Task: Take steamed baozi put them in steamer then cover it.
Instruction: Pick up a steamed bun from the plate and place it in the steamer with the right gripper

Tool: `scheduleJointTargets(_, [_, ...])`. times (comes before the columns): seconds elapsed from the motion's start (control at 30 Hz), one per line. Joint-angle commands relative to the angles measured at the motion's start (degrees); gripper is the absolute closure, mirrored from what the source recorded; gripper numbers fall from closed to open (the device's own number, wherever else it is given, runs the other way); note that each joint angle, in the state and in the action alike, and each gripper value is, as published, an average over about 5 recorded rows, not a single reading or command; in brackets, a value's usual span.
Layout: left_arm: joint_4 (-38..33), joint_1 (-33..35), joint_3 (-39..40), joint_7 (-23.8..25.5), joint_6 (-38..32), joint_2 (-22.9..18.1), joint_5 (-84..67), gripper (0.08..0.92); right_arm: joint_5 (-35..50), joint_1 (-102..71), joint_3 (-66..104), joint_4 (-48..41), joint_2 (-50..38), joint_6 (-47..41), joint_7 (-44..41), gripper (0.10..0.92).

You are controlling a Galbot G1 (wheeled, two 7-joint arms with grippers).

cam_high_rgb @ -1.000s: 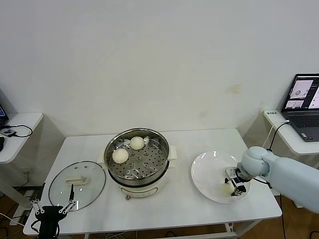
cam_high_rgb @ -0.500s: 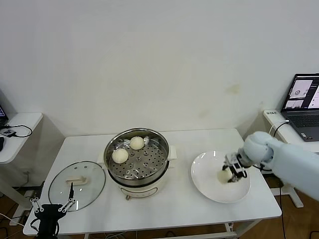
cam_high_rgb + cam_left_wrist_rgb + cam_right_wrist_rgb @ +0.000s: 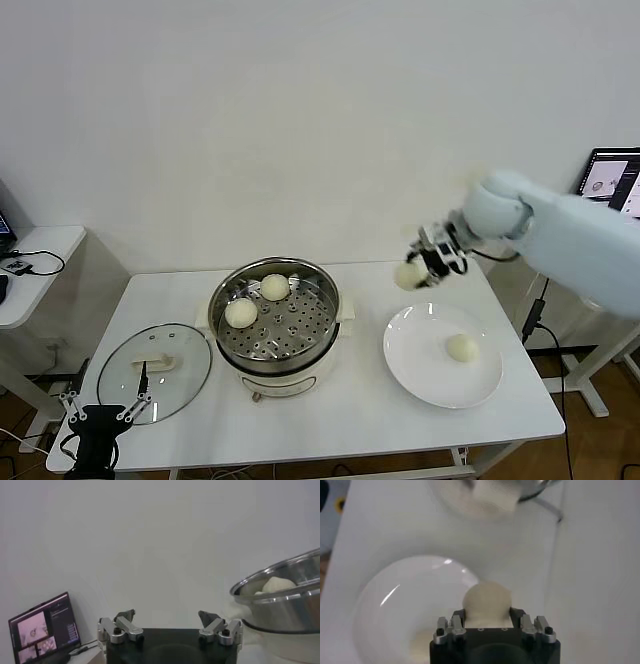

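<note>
The steamer stands mid-table with two baozi on its perforated tray. My right gripper is shut on a third baozi and holds it in the air above the table, between the steamer and the white plate. The held baozi sits between the jaws in the right wrist view. A fourth baozi lies on the plate. The glass cover lies flat on the table left of the steamer. My left gripper is open, held well above the table's front left.
A laptop stands on a side table at the right. Another small table with cables is at the left. In the left wrist view the steamer's rim is at one side.
My right gripper has lifted a baozi off the plate and carried it up and left toward the steamer. One baozi stays on the plate. The left arm has not moved.
</note>
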Motion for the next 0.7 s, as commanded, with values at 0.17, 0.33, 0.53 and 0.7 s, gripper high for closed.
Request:
scheduleJointTargets(0.17, [-0.62, 0.49, -1.38, -0.04, -0.03, -0.44, -0.58, 0.177, 8.75, 5.3, -6.47, -3.26, 24.64, 3.11, 6.11, 0.457])
scheduleJointTargets(0.33, [-1.13, 0.81, -2.67, -0.02, 0.04, -0.57, -1.16, 0.177, 5.03, 1.71, -9.13, -5.51, 28.16, 9.05, 7.26, 0.454])
scheduleJointTargets(0.53, [-1.37, 1.07, -3.1, -0.04, 0.05, -0.84, -1.32, 0.177, -1.28, -2.49, -10.94, -7.51, 29.74, 15.8, 7.74, 0.457])
scheduleJointTargets(0.7, [-1.36, 0.82, -3.22, -0.06, 0.05, -1.03, -1.4, 0.177, -3.84, -3.45, -11.75, -7.96, 30.56, 18.88, 7.36, 0.457])
